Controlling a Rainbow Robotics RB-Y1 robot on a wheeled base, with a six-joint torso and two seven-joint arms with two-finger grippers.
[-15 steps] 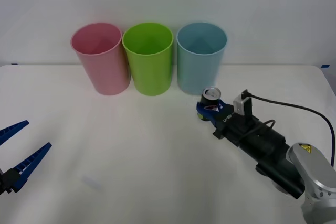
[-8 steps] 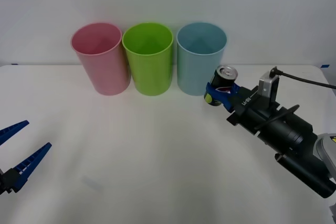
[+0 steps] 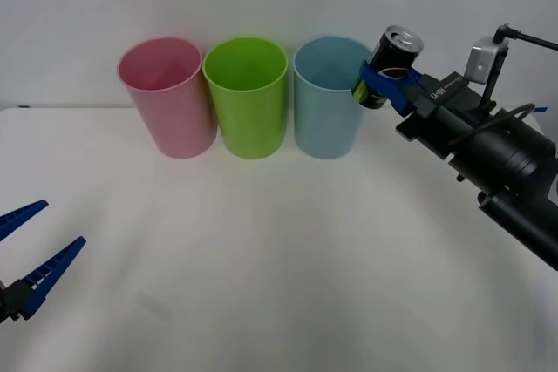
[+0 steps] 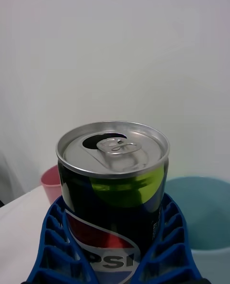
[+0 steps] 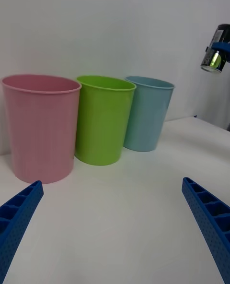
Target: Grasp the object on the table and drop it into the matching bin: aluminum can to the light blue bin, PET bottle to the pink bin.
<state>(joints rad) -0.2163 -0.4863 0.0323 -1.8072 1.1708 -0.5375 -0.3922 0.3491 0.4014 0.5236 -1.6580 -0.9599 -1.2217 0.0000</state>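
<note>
Now, from the front, the right end effector point(image 3: 381, 82) grips the aluminum can point(image 3: 389, 65) in the air, just beside the rim of the light blue bin point(image 3: 330, 98). Its wrist camera sees blue fingers point(image 4: 167, 245) clamped around the can. Well above the bench point(image 3: 261, 250), the left end effector point(image 3: 26, 254) is spread open, facing the pink bin point(image 5: 40, 125).

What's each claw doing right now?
Right claw: shut on the Pepsi can, raised beside the light blue bin's rim.
Left claw: open, holding nothing, well above the table.
</note>
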